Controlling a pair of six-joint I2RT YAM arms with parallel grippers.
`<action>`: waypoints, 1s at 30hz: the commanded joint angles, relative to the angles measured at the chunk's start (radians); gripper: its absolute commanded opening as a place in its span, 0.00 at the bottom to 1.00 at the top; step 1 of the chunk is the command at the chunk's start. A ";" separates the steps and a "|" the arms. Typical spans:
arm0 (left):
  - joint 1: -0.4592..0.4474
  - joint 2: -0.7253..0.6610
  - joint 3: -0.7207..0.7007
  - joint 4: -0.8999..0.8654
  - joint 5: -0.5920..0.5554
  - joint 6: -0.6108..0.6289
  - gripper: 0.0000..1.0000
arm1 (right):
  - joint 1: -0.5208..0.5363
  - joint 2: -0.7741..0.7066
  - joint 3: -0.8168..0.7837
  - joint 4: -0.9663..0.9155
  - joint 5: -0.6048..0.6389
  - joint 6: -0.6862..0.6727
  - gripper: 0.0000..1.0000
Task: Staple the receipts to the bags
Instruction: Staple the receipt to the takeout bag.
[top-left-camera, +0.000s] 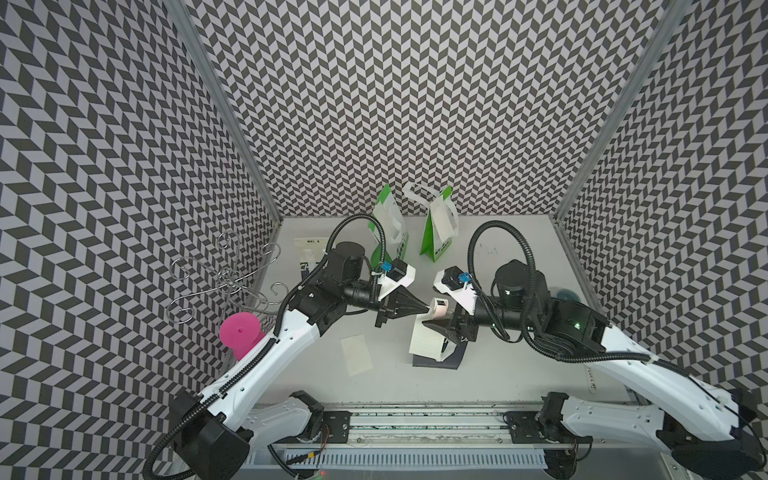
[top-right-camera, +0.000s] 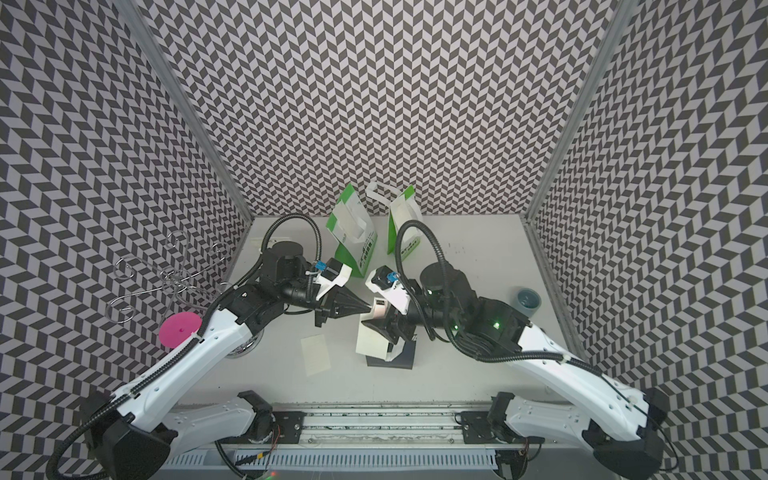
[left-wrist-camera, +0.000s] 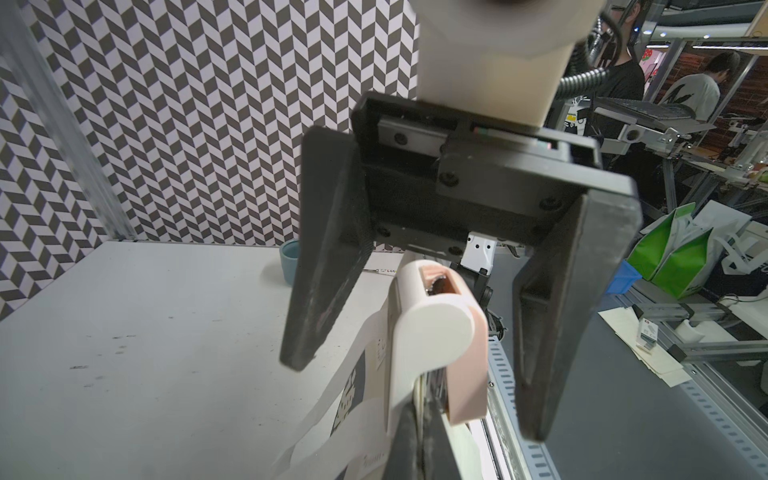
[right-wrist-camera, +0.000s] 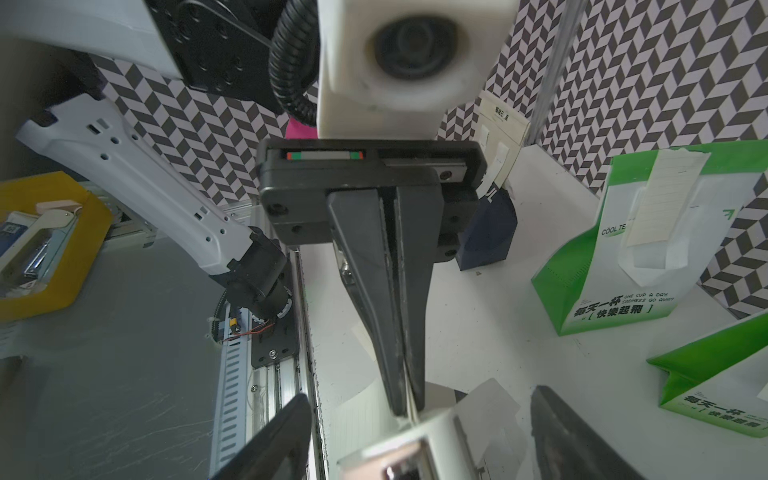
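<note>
L tool (right-wrist-camera: 405, 405) shut at stapler (left-wrist-camera: 432, 328); R tool (left-wrist-camera: 415, 395) wide, straddling it.

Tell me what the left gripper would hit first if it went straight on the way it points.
The white-and-pink stapler. The shut left gripper has its tip right at it and seems to be touching it, though the top views leave the depth unsure. Just beyond, the open right gripper faces it, its fingers either side of the stapler.

Walls (top-left-camera: 415, 104): black-and-white chevron. Table (top-left-camera: 519, 374): plain pale grey. Far-left bag (top-left-camera: 392, 208) and far-right bag (top-left-camera: 436, 232): green and white, dark lettering. Near bag (top-left-camera: 444, 365): navy. Loose receipt (top-left-camera: 355, 355): cream. Stapler (top-left-camera: 439, 308): white and pink. Left stand base (top-left-camera: 241, 332): magenta. Right cup (top-right-camera: 528, 300): dusty blue.
</note>
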 joint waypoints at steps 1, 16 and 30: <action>-0.015 -0.034 0.010 -0.004 0.034 0.042 0.00 | -0.002 0.015 0.044 -0.035 -0.060 -0.063 0.78; -0.015 -0.052 0.008 0.051 0.124 0.004 0.00 | -0.004 0.034 0.015 -0.027 -0.080 -0.082 0.31; -0.017 -0.100 -0.059 0.213 0.104 -0.138 0.00 | -0.004 0.008 -0.021 0.116 0.042 0.004 0.63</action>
